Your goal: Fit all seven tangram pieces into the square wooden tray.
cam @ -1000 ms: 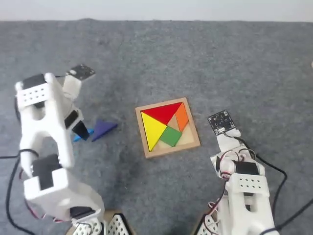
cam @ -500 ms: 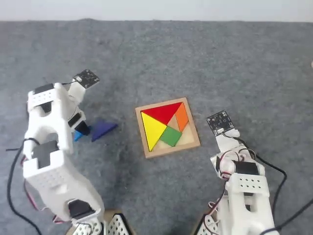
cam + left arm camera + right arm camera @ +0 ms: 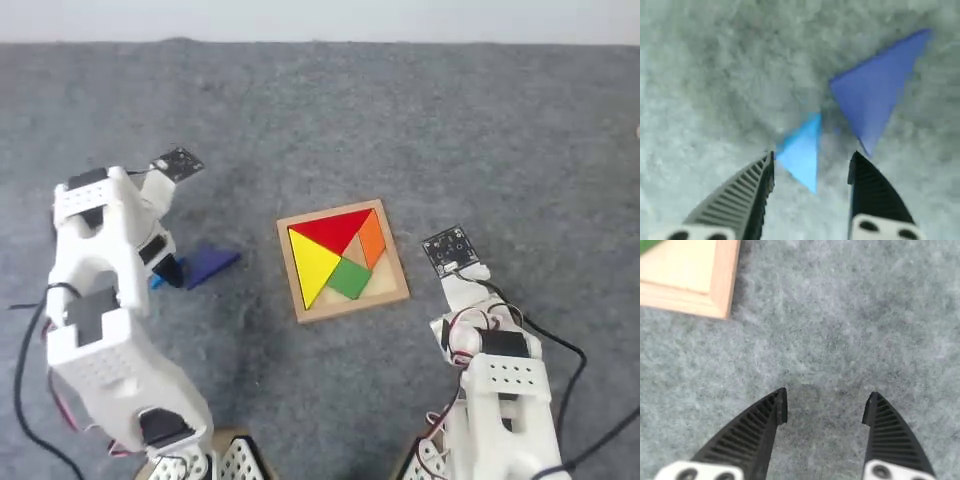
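The square wooden tray [image 3: 394,293] lies mid-table and holds a red triangle [image 3: 330,230], a yellow triangle [image 3: 311,265], a green square [image 3: 349,278] and an orange piece [image 3: 372,240]. Left of it on the carpet lie a purple triangle [image 3: 208,264] and a small light-blue triangle [image 3: 157,280]. My left gripper [image 3: 812,162] is open and hangs low over the light-blue triangle [image 3: 801,154], one finger on each side; the purple triangle [image 3: 875,95] lies just beyond. My right gripper [image 3: 825,407] is open over bare carpet by a corner of the tray [image 3: 722,287].
Grey carpet covers the whole table, with wide free room behind the tray and to its right. The left arm's white body [image 3: 95,300] stands over the left side, the right arm's body [image 3: 500,390] at the front right.
The left arm has swung forward and down toward the light-blue triangle, most of it in the first half second. The right arm and the tray's pieces have not moved.
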You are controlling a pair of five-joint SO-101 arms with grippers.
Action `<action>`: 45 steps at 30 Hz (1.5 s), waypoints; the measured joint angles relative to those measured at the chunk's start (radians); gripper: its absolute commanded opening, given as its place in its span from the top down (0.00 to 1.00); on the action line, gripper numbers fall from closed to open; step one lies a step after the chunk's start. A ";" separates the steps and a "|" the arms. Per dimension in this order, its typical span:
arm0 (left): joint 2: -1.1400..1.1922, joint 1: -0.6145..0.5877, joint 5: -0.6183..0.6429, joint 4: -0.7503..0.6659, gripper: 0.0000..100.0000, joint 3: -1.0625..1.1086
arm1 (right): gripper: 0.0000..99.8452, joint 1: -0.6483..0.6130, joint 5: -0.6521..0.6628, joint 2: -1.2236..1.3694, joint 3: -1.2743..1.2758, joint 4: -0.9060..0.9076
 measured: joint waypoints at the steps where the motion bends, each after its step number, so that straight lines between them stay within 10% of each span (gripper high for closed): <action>1: -0.020 0.000 0.015 0.029 0.76 -0.012 | 0.75 0.000 0.000 0.000 0.000 0.000; 45: 0.094 -0.021 -0.192 -0.072 0.81 -0.048 | 0.75 0.000 -0.034 0.000 0.015 -0.006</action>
